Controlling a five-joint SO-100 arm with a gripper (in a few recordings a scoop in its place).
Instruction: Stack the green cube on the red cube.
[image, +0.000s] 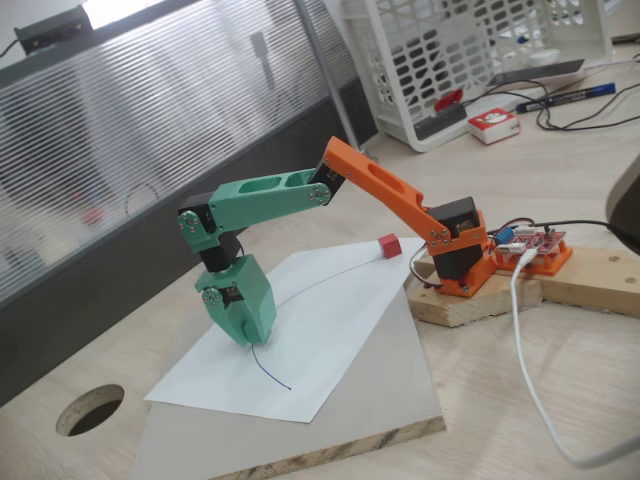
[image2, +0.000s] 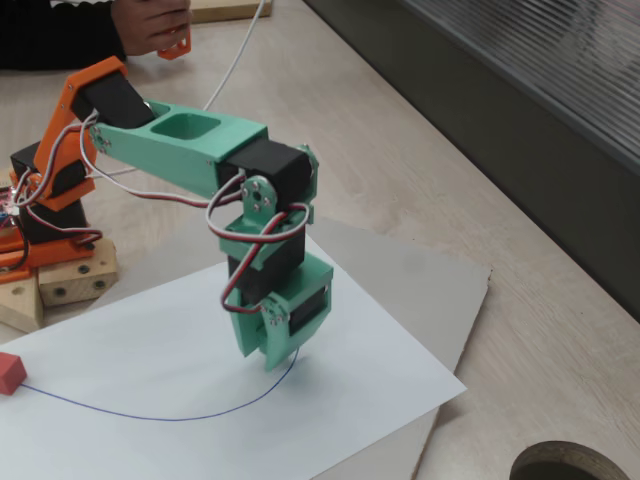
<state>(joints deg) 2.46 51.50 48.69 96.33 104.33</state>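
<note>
Red cube (image: 389, 245), small, matte, sharp-edged, on the far corner of the white paper sheet (image: 330, 330), well apart from gripper (image: 243, 335); in the other fixed view at the left edge (image2: 10, 372), again well away from gripper (image2: 268, 355). Green cube not made out, possibly hidden at the tips. Gripper in green plastic, pointing down, tips at the paper beside a thin curved pen line (image2: 180, 415); apart or together cannot tell. Paper flat on a grey chipboard panel (image: 400, 400). Orange printed base (image: 462, 262) on a raw wood block (image: 470, 305).

Wood table (image: 520, 390) w/ grey board (image: 380, 390)
</note>
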